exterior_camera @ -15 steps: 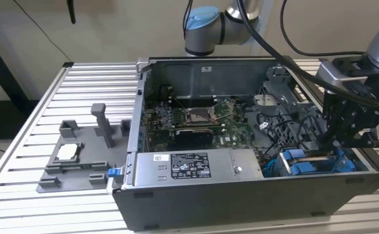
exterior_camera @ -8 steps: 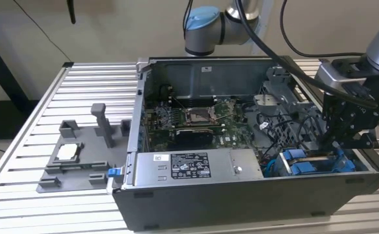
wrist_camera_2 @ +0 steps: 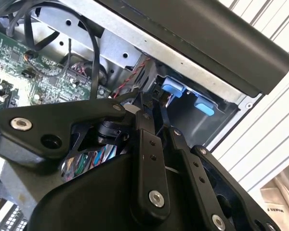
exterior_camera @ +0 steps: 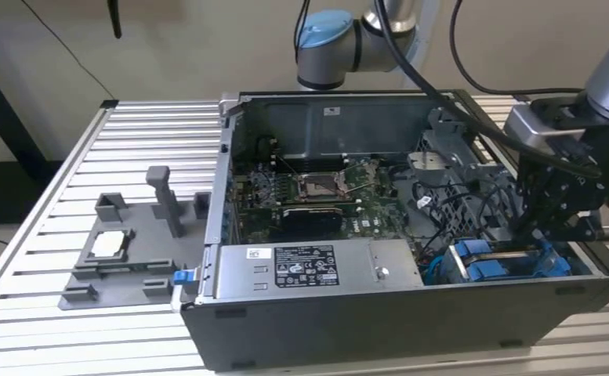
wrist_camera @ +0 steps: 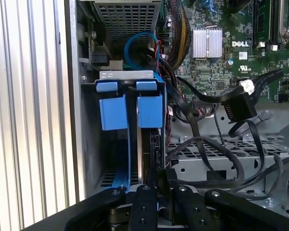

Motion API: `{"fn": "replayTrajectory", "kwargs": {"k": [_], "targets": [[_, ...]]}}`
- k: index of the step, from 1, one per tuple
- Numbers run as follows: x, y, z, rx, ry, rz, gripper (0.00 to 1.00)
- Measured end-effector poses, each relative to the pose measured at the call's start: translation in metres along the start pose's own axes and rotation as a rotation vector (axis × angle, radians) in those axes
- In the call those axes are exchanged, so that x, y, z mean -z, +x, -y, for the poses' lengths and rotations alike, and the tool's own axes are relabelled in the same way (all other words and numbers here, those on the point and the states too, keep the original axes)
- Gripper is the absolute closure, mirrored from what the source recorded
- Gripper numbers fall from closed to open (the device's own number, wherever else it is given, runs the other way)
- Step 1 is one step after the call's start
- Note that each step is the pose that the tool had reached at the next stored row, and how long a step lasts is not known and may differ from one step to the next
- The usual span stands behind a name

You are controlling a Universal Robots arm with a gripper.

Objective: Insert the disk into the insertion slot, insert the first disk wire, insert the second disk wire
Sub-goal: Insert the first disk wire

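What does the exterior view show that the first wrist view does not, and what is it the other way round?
Exterior view: the whole open computer case on the slatted table, the silver box with a white sticker, and a grey fixture at the exterior view's left.
First wrist view: the inside of the insertion slot and a mesh grille beyond it.
Shared: the slot's blue plastic parts, the green motherboard, black cables, and the gripper at the slot.
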State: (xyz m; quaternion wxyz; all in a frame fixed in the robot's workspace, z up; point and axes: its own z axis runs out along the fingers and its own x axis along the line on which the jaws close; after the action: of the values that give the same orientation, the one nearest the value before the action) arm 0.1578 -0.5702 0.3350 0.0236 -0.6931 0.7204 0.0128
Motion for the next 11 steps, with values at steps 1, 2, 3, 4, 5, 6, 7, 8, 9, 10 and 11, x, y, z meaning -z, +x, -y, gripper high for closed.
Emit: {"fn": "replayTrajectory", "kwargs": {"k": [1, 2, 3, 4, 5, 6, 7, 8, 9, 10, 11], "targets": [[-0.0003, 0.0000, 0.0000, -0.001, 0.0000, -0.0001, 0.81], [-0.0006, 0.0001, 0.0000, -0.001, 0.0001, -0.0003, 0.81], [-0.0009, 0.0001, 0.0000, -0.002, 0.0001, -0.0004, 0.81], [-0.0010, 0.0001, 0.0000, -0.003, 0.0002, -0.0005, 0.81], [-0.0013, 0.0001, 0.0000, -0.004, 0.0001, 0.0002, 0.80], [-0.0015, 0.0002, 0.0000, -0.005, 0.0001, 0.0004, 0.80], [-0.0015, 0.0002, 0.0000, -0.006, 0.0000, 0.0004, 0.80], [-0.0014, 0.0002, -0.0001, -0.006, -0.0003, 0.0003, 0.73], [-0.0006, 0.0001, -0.0001, -0.007, -0.0006, 0.0003, 0.73], [0.0009, 0.0000, -0.0001, -0.007, -0.0009, 0.0001, 0.73], [0.0025, 0.0000, 0.0000, -0.008, -0.0010, 0.0005, 0.73]]}}
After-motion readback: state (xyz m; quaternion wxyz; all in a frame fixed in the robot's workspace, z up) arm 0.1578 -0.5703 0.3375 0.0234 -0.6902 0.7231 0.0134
